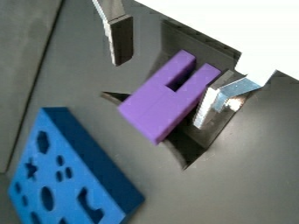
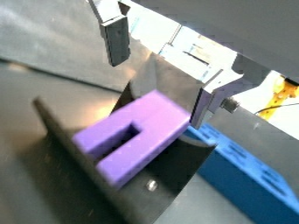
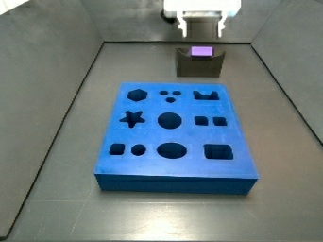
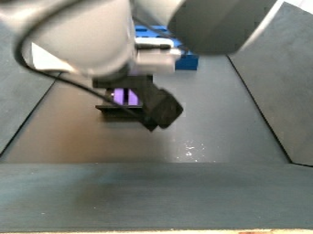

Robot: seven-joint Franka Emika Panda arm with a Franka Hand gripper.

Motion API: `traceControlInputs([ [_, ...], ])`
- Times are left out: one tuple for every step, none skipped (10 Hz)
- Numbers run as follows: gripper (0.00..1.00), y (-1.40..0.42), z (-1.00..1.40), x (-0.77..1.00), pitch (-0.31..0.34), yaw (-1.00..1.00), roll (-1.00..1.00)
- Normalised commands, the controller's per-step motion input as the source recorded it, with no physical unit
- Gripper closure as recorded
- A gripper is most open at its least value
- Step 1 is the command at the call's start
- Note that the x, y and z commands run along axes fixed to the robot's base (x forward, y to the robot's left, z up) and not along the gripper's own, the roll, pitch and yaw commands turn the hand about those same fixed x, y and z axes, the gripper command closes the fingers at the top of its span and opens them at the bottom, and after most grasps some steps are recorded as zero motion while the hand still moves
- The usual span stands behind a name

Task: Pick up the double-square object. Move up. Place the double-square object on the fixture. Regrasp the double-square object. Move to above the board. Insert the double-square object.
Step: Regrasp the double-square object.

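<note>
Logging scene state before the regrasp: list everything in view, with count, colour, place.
Light-purple stepped double-square block: one, purple, resting in the fixture, below the open fingers, untouched.
Dark olive-grey open-topped fixture: one, dark, on the floor beyond the board's far edge.
Bright-blue flat board with shaped cut-outs: one, blue, centre of the floor.
Gripper: one, above the fixture; silver plate fingers open, clear of the block.
Arm: large, grey, blocking much of a side view.
</note>
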Motion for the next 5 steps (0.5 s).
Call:
traceControlInputs([
  [0.0,0.0,0.64,-0.03,0.072,-0.02,0.05],
  [0.0,0.0,0.47,-0.03,0.074,-0.03,0.05],
  [0.0,0.0,0.25,-0.03,0.073,-0.03,0.06],
  [0.0,-1.0,0.91,-0.1,0.069,0.03,1.0],
  [0.0,-1.0,0.85,-0.09,0.064,0.03,1.0],
])
